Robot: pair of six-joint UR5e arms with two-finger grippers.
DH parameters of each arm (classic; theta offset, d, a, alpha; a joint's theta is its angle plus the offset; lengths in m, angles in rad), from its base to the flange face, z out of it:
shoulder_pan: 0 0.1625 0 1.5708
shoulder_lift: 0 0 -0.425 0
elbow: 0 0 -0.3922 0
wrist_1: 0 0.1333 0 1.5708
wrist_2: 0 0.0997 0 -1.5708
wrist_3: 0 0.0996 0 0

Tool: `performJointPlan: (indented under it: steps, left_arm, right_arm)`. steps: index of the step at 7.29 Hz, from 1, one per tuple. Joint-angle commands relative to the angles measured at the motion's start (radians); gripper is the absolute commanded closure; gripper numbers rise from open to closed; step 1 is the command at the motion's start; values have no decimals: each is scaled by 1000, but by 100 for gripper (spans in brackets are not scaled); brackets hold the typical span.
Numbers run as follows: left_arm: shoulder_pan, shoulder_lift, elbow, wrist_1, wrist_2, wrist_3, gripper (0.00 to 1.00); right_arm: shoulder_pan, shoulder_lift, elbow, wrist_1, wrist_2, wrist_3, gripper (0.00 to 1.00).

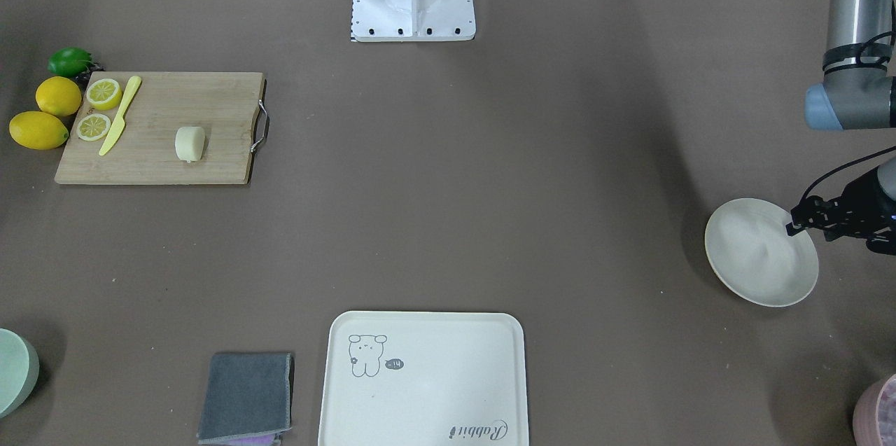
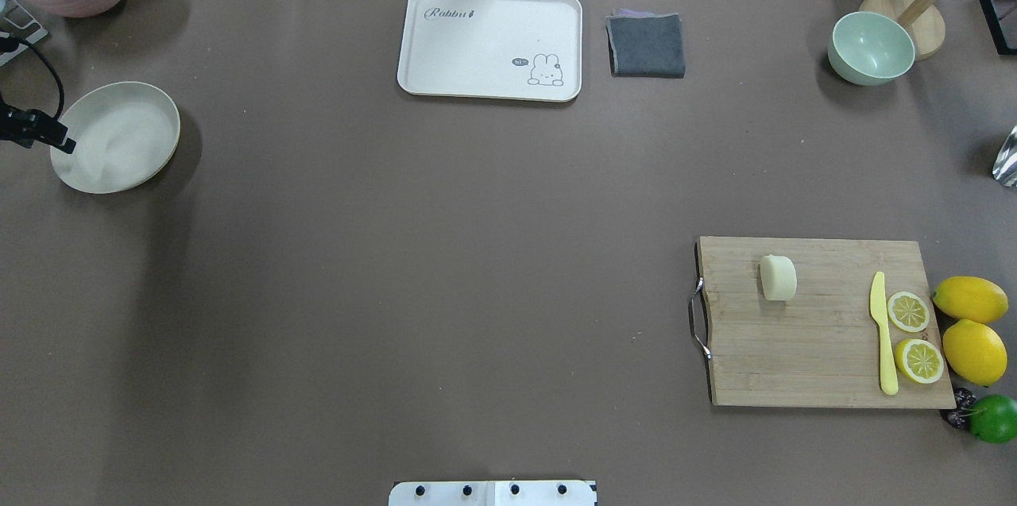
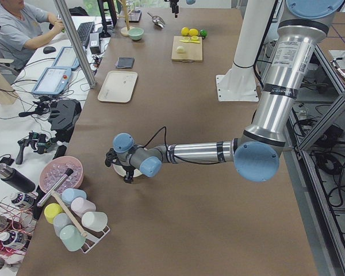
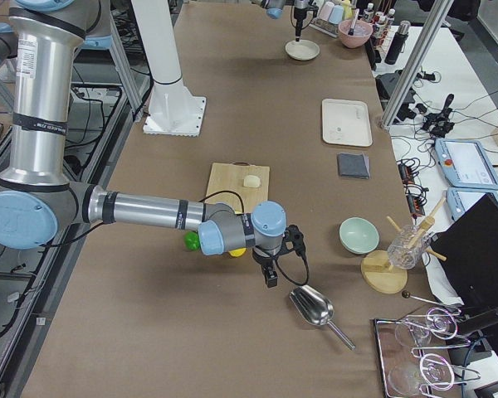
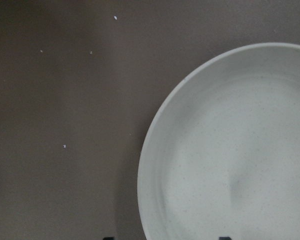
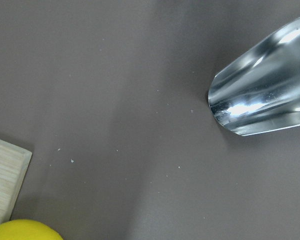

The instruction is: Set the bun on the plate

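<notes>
The small, pale cream bun, a smooth block with rounded edges, lies on the wooden cutting board at the robot's right, well apart from the round, shallow, off-white plate resting far to its left.

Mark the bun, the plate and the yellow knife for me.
bun [image 2: 778,277]: overhead exterior view, middle of its top.
plate [image 2: 127,133]: overhead exterior view, bare middle of its bowl.
yellow knife [image 2: 883,339]: overhead exterior view, halfway along it.

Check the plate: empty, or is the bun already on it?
Empty. The plate is bare inside; the bun lies on the cutting board across the table.
</notes>
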Motion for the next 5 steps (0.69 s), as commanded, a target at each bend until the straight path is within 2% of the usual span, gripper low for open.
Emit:
performJointPlan:
  steps: [1, 3, 4, 5]
  left_arm:
    - [20, -14, 20, 0, 3, -20, 40]
    - [21, -18, 34, 2, 17, -21, 42]
    - [21, -20, 36, 5, 17, -21, 58]
    - [21, -20, 34, 5, 18, -41, 94]
  right_arm:
    - [-1, -1, 1, 0, 0, 1, 0]
    - [-1, -1, 1, 0, 0, 1, 0]
    - [-1, -1, 3, 0, 0, 2, 0]
    - [-1, -2, 3, 0, 1, 2, 0]
